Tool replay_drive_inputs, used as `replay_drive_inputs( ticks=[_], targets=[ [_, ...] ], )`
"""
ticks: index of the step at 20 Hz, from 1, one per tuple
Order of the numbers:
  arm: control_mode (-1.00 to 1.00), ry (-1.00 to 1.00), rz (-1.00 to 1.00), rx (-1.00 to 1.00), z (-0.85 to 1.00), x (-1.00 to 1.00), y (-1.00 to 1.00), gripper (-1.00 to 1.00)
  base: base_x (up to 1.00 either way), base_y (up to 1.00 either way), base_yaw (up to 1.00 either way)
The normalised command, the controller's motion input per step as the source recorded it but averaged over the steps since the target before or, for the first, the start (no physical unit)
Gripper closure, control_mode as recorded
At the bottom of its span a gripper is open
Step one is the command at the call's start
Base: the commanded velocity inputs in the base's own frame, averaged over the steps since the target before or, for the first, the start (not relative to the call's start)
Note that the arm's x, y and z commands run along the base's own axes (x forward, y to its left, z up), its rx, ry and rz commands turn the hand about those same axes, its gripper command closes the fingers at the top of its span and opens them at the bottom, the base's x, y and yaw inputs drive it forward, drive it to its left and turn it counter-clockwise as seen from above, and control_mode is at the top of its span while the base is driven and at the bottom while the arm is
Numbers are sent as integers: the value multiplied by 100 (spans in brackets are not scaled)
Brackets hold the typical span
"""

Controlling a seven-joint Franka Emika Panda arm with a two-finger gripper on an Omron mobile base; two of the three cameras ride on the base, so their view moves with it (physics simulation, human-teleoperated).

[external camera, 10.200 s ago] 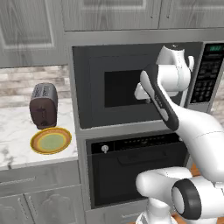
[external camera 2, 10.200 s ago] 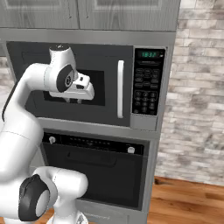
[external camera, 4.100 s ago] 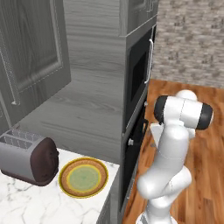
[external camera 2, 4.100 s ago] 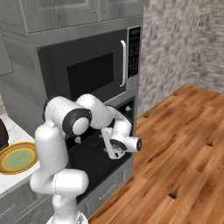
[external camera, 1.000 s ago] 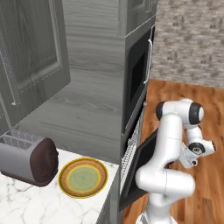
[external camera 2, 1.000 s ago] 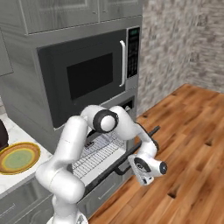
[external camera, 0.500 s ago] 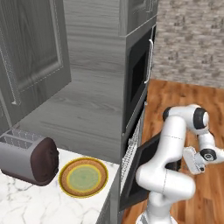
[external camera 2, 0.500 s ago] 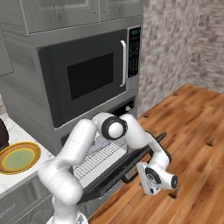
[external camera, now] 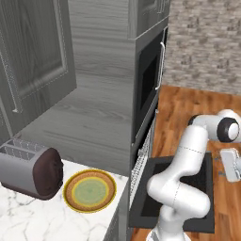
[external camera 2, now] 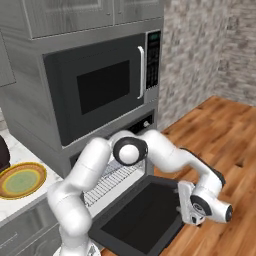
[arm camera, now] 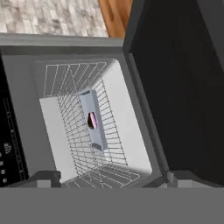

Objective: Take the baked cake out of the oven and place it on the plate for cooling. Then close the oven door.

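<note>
**Oven door lowered, hand released: the cake is now exposed on its rack**

Compared with the views of a second ago, the wide black oven door [external camera 2: 142, 212] with its dark window has swung further down and now lies nearly flat, and the white two-finger gripper [external camera 2: 190, 210] has drawn clear of its outer edge. The jaws, part-closed a second ago, now stand wide open and hold nothing. Judged from this, the opening step is done and the reach into the cavity comes next.

The black built-in oven [external camera 2: 107, 182] shows its pale interior and wire racks [arm camera: 94, 131]. In the hand view, the small dark chocolate-brown cake slice [arm camera: 92, 120] sits on a flat grey rectangular baking tray [arm camera: 93, 118], which rests on the rack near the middle of the cavity. The tray's long axis appears to run from side to side across the oven. The slice is too small to tell which way its tip points.

The round plate [external camera: 89, 190] with yellow-orange rim and pale green centre lies on the white marble table [external camera: 28, 221], just beside the dark brown and silver toaster [external camera: 30, 168], well apart from the oven opening; the cake is likely to need a long carry.
</note>
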Motion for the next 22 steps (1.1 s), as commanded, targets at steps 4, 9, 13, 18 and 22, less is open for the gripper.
replay_drive_inputs(
  ticks=[4, 9, 13, 18, 22],
  targets=[
    [-100, 0, 0, 14, 97, -35, -27, -100, 0, 0, 0],
    [-100, 0, 0, 7, 60, -2, 47, -100, 0, 0, 0],
    [-100, 1, 2, 1, 9, 0, 89, -100, 0, 0, 0],
    [-100, 4, 6, 0, 0, 3, 91, -100, 0, 0, 0],
    [-100, 1, 12, 0, 0, 0, 91, -100, 0, 0, 0]
  ],
)
